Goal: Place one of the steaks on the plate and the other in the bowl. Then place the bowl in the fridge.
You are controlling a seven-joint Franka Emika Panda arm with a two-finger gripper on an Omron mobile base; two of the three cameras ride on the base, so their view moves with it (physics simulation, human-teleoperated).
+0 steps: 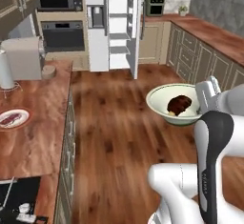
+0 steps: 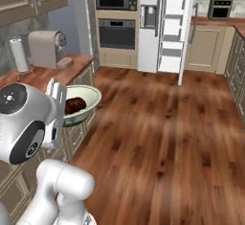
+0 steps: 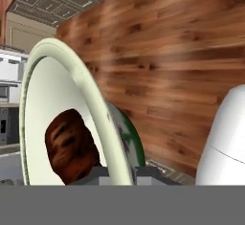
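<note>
My gripper (image 1: 200, 106) is shut on the right rim of the pale cream-green bowl (image 1: 158, 96), holding it in the air over the wooden floor. One dark reddish-brown steak (image 1: 179, 105) lies inside the bowl. In the right base view the gripper (image 2: 63, 106) holds the bowl (image 2: 92, 98) with the steak (image 2: 75, 105) beside the counter. The hand view looks along the tilted bowl rim (image 3: 72, 61) at the steak (image 3: 69, 145), with the gripper (image 3: 122, 174) at its lower edge. The other steak (image 1: 11, 118) rests on the plate (image 1: 25, 121) on the left counter. The fridge (image 1: 97, 32) stands at the back with its right door open.
A coffee machine (image 1: 24, 58) and a paper towel roll (image 1: 5, 70) stand on the left counter (image 1: 43, 104). A built-in oven (image 1: 62, 35) is left of the fridge. A counter with cabinets (image 1: 214, 42) runs along the right. Open floor (image 1: 119, 104) leads to the fridge.
</note>
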